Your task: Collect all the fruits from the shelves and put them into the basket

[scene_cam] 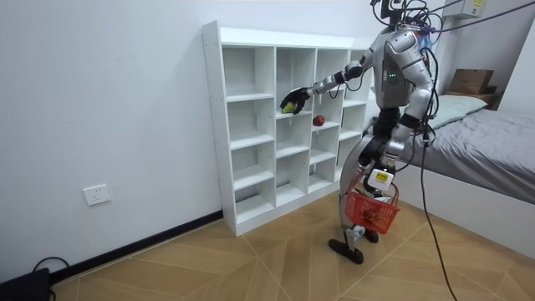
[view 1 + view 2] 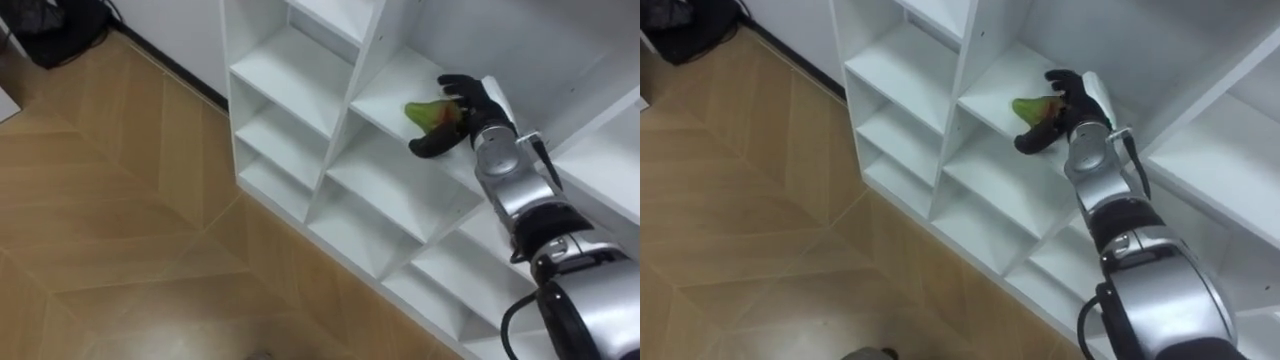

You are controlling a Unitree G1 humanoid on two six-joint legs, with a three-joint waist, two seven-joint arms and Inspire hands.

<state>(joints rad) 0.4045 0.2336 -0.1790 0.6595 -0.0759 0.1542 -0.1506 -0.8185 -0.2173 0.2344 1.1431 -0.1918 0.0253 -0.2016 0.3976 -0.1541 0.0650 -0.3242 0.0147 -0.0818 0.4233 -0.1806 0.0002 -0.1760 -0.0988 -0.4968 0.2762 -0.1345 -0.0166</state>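
A green fruit with a reddish side (image 2: 426,113) (image 2: 1030,106) sits at my right hand (image 2: 480,100) (image 2: 1076,98), whose dark fingers and thumb are still open round it. The hand is at the front of a middle compartment of the white closet shelf (image 2: 300,60) (image 1: 216,125), just over its board. In the room view I stand facing the shelf with that arm stretched out to the fruit (image 1: 287,108). A red fruit (image 1: 318,120) lies in the compartment next to it. My left hand (image 1: 378,176) hangs low by my legs and carries a red basket (image 1: 370,211) by its handle.
Wooden floor runs in front of the shelf. A bed (image 1: 493,146) with a cardboard box (image 1: 471,80) on it stands at the room view's right, close behind me. A black bag (image 2: 60,30) lies on the floor by the wall.
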